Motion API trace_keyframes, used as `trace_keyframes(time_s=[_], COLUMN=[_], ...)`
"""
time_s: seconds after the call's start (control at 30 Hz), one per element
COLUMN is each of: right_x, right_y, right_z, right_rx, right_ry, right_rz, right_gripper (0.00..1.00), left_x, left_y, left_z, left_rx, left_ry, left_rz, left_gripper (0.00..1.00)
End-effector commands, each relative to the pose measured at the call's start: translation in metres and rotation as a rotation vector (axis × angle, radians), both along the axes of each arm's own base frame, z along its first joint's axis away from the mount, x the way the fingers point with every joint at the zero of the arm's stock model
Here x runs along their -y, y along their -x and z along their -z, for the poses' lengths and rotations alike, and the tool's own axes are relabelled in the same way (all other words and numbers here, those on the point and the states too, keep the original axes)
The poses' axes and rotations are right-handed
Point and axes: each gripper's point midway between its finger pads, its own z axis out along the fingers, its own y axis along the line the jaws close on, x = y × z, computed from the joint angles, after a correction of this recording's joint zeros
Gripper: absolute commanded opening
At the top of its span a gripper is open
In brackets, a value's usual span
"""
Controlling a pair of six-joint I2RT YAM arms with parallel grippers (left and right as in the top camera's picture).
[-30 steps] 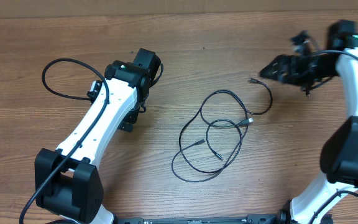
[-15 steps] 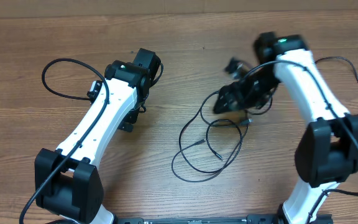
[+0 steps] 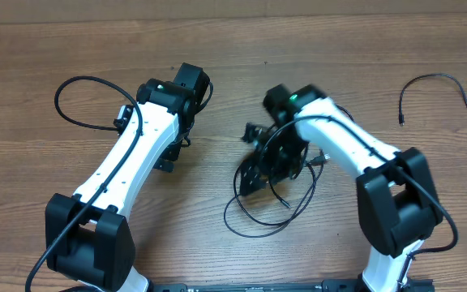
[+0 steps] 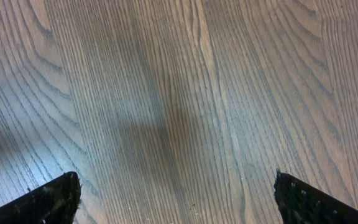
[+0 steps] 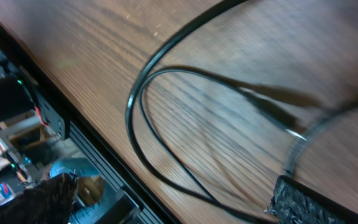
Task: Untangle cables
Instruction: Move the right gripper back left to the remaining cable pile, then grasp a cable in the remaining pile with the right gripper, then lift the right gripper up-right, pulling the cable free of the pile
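The thin black cables (image 3: 254, 234), loose overlapping loops with small plug ends, lie in the middle of the brown wood-grain table (image 3: 39, 178). The right gripper (image 3: 251, 161) is over their left side, jaws spread wide and gripping nothing. The left gripper (image 4: 179, 202), likewise spread, sits well apart over bare wood.
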Motion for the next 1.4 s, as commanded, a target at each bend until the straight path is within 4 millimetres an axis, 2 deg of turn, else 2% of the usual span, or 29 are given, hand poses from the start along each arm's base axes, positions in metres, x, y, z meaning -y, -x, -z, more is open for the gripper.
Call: trace_keyframes(time_s=[0.0, 0.27, 0.3, 0.33, 0.4, 0.53, 0.63, 0.77, 0.87, 1.03, 1.2, 1.3, 1.37], right_x=[-0.011, -0.025, -0.027, -0.028, -0.03, -0.025, -0.023, -0.019, -0.019, -0.026, -0.033, -0.035, -0.028], right_y=[0.018, 0.045, 0.046, 0.046, 0.042, 0.028, 0.027, 0.02, 0.003, -0.042, -0.079, -0.09, -0.093], right_z=[0.016, 0.041, 0.043, 0.044, 0.046, 0.055, 0.055, 0.036, 0.0, -0.099, -0.228, -0.315, -0.371], right_rx=[-0.041, -0.041, -0.037, -0.031, -0.02, 0.019, 0.018, 0.023, 0.062, 0.227, 0.491, 0.696, 0.836], right_ry=[0.028, 0.042, 0.039, 0.036, 0.049, 0.142, 0.162, 0.161, 0.126, -0.008, -0.213, -0.365, -0.446], right_rz=[0.003, -0.033, -0.038, -0.038, -0.007, 0.088, 0.104, 0.125, 0.159, 0.229, 0.281, 0.323, 0.39], right_gripper=[1.0, 1.0, 0.87, 0.65, 0.04, 0.04, 0.04, 0.04, 0.04, 0.04, 0.04, 0.04, 0.04], left_x=[-0.003, -0.003, -0.003, -0.003, -0.003, -0.003, -0.003, -0.003, -0.003, -0.003, -0.003, -0.003, -0.003], left_y=[-0.003, -0.003, -0.003, -0.003, -0.003, -0.003, -0.003, -0.003, -0.003, -0.003, -0.003, -0.003, -0.003], left_z=[-0.004, -0.004, -0.004, -0.004, -0.004, -0.004, -0.004, -0.004, -0.004, -0.004, -0.004, -0.004, -0.004], left_rx=[0.008, 0.009, 0.008, 0.008, 0.008, 0.009, 0.008, 0.009, 0.008, 0.009, 0.009, 0.008, 0.008], left_ry=[-0.023, -0.023, -0.023, -0.023, -0.023, -0.023, -0.023, -0.023, -0.023, -0.023, -0.023, -0.023, -0.023], left_rz=[0.013, 0.013, 0.013, 0.013, 0.013, 0.012, 0.013, 0.013, 0.012, 0.013, 0.013, 0.013, 0.013], left_gripper=[1.0, 0.99, 1.0, 0.99, 1.0, 1.0, 0.99, 1.0, 1.0, 1.0, 0.99, 1.0, 1.0])
